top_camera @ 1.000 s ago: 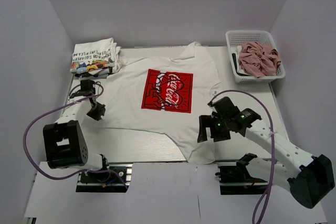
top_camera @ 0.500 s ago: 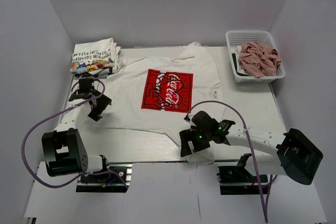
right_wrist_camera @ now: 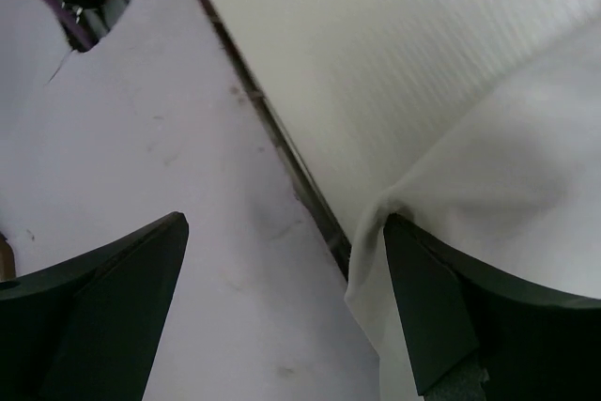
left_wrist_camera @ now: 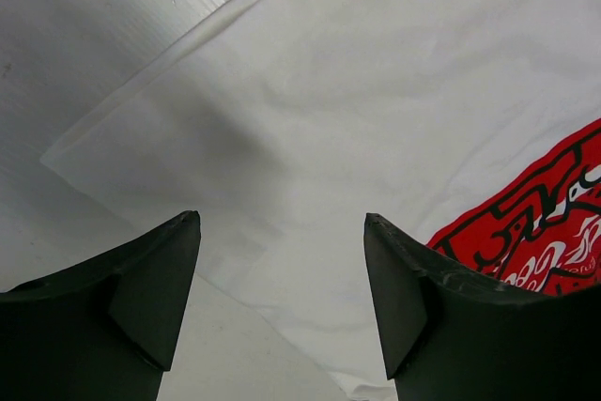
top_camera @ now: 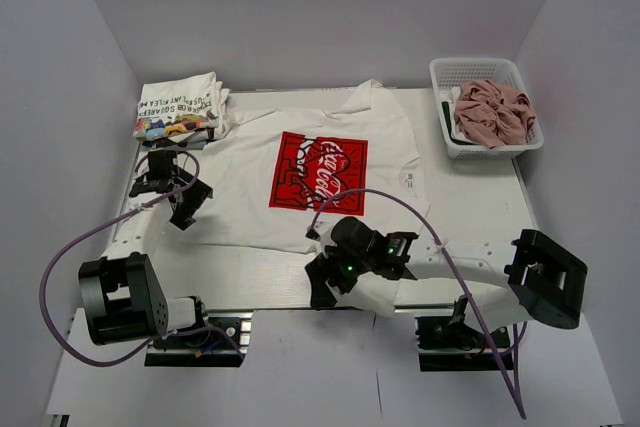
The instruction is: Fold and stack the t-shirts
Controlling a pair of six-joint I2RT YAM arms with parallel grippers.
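red-logo tee (top_camera: 318,172) spread flat, left gripper (left_wrist_camera: 282,224) wide open over a hem corner, right gripper (right_wrist_camera: 285,223) gaping at the near sleeve, both holding nothing

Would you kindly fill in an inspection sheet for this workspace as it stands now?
Surface: pale ribbed table, largely covered by the spread shirt.
Job's things: white t-shirt with red square logo spread flat, near corner draped over the table edge; folded stack of printed white t-shirts far left; crumpled dusty pink t-shirt in the basket.
Clutter: white plastic mesh basket far right; nothing else seen.
Hands: left hand open above the logo shirt's left edge; right hand open at the draped corner.
Cables: purple cables loop from both arms, the right one over the shirt.
Surroundings: plain white walls.
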